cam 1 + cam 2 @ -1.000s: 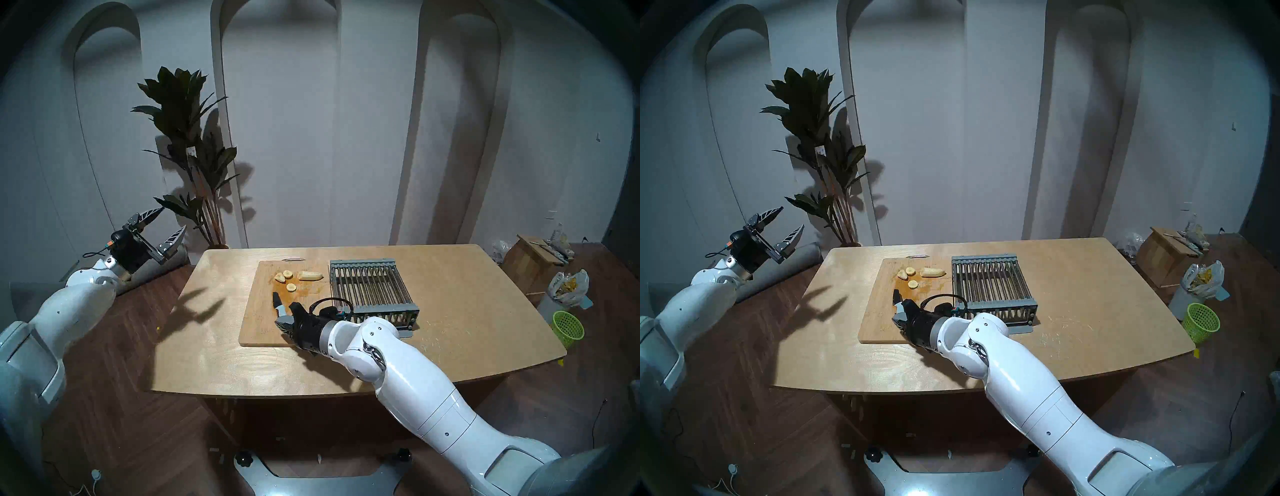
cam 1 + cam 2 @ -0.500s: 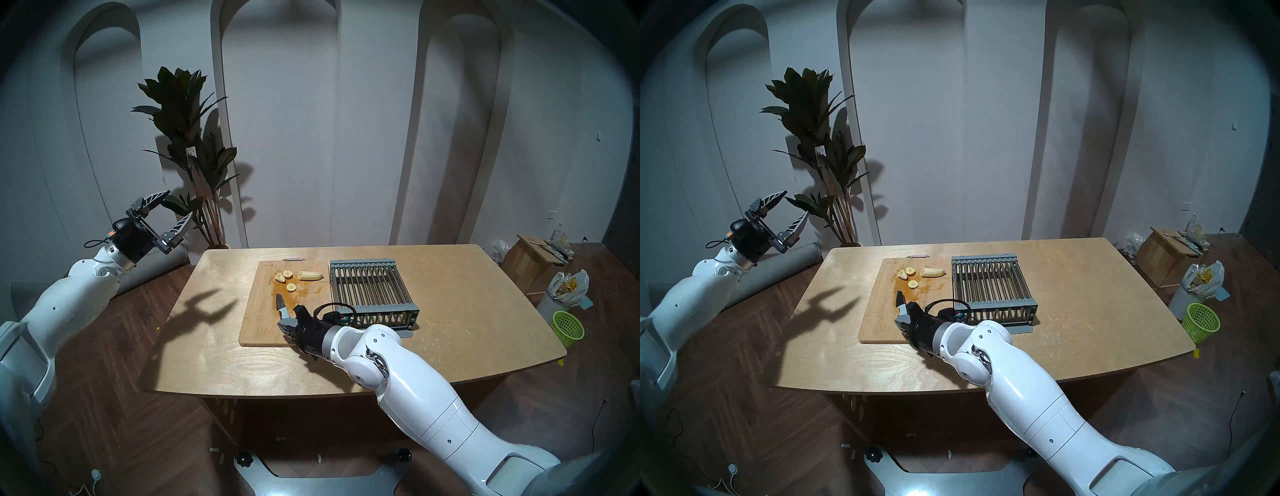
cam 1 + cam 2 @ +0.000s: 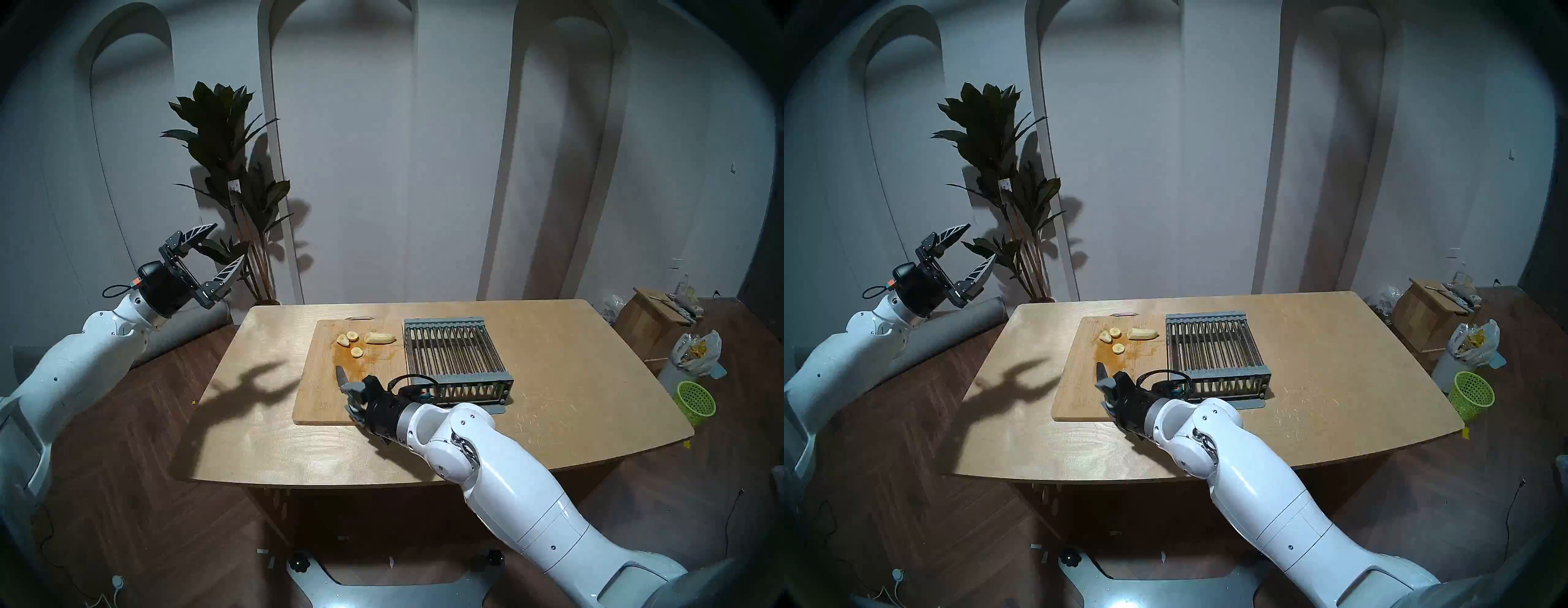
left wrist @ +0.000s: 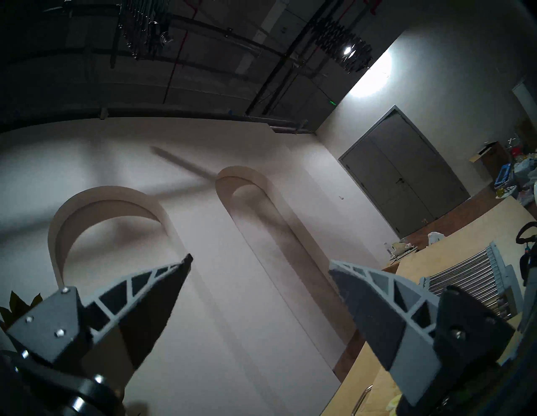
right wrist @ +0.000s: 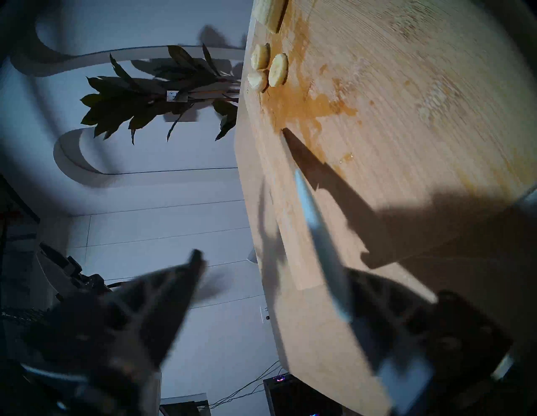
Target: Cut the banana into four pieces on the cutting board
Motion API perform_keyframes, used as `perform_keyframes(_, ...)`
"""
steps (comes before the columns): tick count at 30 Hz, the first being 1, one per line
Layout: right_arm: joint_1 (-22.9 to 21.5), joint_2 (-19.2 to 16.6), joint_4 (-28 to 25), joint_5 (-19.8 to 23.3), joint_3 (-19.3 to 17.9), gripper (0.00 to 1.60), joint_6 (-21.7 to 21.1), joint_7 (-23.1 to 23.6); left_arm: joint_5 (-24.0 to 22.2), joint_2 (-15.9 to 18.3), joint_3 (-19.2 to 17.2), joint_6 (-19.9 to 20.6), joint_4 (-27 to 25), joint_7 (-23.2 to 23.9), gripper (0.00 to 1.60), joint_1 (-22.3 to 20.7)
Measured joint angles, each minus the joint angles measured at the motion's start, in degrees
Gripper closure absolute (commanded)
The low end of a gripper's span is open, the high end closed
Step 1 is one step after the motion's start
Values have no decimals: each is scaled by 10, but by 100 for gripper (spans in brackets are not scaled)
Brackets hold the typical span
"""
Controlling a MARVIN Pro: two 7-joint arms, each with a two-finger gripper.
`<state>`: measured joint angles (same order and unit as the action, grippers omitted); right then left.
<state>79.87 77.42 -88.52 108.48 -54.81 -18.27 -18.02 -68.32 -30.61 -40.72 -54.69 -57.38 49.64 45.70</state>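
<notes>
Cutting judged complete: left of the rack (image 3: 456,356), on the cutting board (image 3: 314,395), three round slices (image 3: 350,342) plus the banana (image 3: 380,338) stub, four pieces, with only knife (image 3: 340,376) release apparently left. Far left of the rack, left gripper (image 3: 223,251) spread wide, empty. Right wrist view alone resolves right gripper (image 5: 270,279) fingers parted beside the blade; grip on knife: cannot tell.

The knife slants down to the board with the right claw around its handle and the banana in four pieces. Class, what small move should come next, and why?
Probably draw the right claw back off the knife. Its fingers look parted, the blade slants down to the board, and the stub plus three slices already make four pieces.
</notes>
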Motion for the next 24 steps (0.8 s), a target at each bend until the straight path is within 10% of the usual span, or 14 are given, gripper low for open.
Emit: perform_keyframes(24,2,-18,-33,5,-9,0,15,-66,9,110,-2,1,-200,-44,0,54)
